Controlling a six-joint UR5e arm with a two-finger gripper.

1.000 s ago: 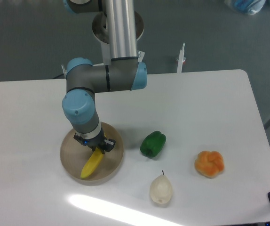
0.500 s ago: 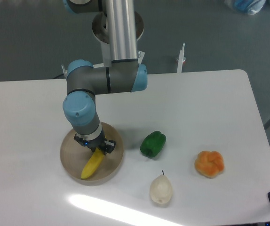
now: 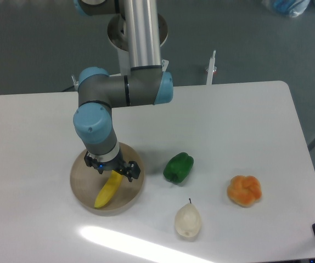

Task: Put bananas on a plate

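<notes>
White table (image 3: 245, 126) against a grey floor, camera looking down at it from the front.

The banana (image 3: 107, 189) is lying on the plate (image 3: 82, 183), lower left of the frame, yellow body running from near the plate's middle down toward its lower-left rim. Plate's the round beige one and the banana fits across it fine.

The hand (image 3: 114, 169) is right over the banana's upper end, and its fingers look spread apart with the banana's tip sitting between them, not pinched. So I'd say it's let go, or close to it, but from this angle the wrist covers a lot and I can't swear there's zero contact.

Further out to the right: a green pepper (image 3: 178, 167) just off the plate's right side, a pale pear (image 3: 187, 220) below that, and an orange-ish lumpy fruit (image 3: 244, 190) further right. None of them touching anything.

What could go sideways from here, in my opinion: if one finger is touching the banana when the arm lifts, it could drag or flip that end up and roll the thing toward the rim. The rim is low, so it wouldn't stop much. A straight vertical pull-out looks like the safe move.
</notes>
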